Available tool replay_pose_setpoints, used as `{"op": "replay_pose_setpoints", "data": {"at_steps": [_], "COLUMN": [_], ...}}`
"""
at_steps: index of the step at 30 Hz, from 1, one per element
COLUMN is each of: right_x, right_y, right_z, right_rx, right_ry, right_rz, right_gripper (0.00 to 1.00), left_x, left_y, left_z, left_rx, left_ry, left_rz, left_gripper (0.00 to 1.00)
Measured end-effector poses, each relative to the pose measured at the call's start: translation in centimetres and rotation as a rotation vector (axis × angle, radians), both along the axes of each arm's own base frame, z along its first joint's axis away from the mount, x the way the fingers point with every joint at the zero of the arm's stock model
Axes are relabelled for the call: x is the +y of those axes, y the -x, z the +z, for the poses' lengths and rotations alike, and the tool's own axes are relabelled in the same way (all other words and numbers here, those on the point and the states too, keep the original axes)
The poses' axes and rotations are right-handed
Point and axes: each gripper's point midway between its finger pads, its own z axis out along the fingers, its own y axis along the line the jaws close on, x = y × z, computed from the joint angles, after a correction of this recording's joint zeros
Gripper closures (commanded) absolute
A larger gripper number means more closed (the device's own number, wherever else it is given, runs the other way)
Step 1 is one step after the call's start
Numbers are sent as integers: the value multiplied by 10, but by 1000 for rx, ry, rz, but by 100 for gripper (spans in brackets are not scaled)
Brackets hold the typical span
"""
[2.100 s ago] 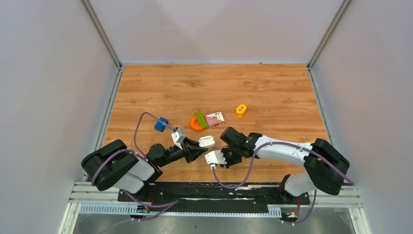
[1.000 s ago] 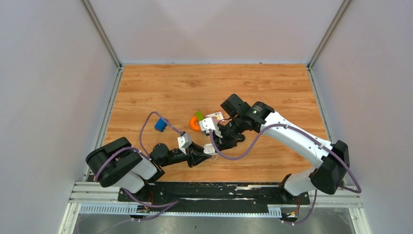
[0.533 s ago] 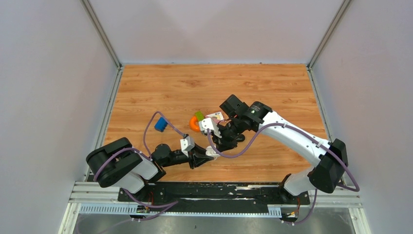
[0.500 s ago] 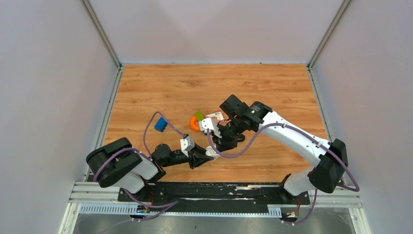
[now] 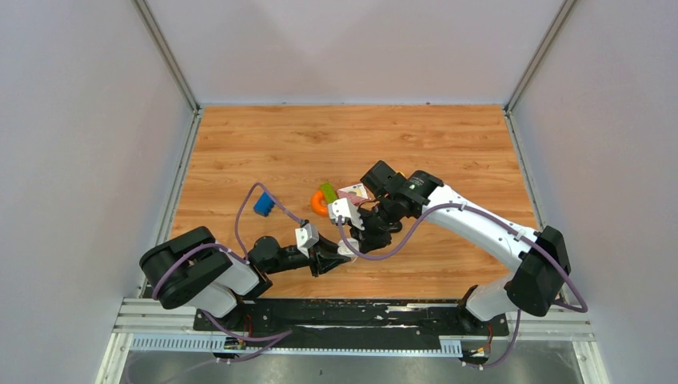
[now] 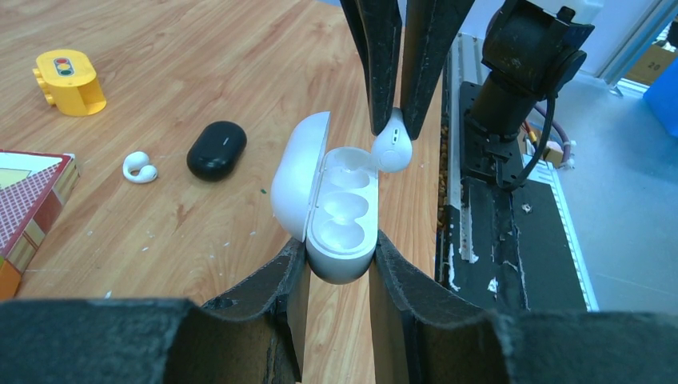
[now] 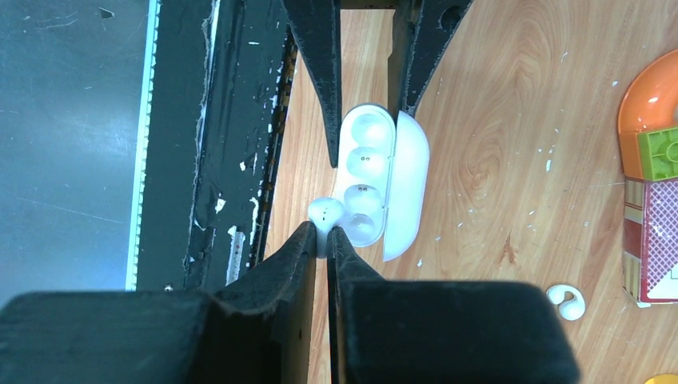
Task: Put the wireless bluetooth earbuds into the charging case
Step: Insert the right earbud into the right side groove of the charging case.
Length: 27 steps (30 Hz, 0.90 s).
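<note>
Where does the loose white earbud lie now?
In the left wrist view the loose earbud lies on the table at the picture's left, beside the black case and just beyond the book, touching neither.

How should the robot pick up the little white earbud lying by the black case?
Probably from straight above, pinching the loose earbud across its thin curved middle. It lies flat on the table, bent like a C with a round blob at each end, so a sideways approach would find little to catch.
</note>
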Motion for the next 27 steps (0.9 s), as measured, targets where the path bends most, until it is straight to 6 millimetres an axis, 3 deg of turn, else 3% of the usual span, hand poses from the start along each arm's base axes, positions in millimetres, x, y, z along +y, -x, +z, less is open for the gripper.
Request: {"op": "replay_pose_setpoints", "data": {"at_steps": [27], "right_x": [5], "right_y": [-13], "right_z": [-13], "right_rx": [-31], "right_ry": [17], "right_rz": [-19], "right_gripper": [88], "left_x": [-1], "left_y": [2], "left_z": [-4], "left_rx": [15], "left_ry": [-7], "left_rz": [-12], "left_gripper": [97]}}
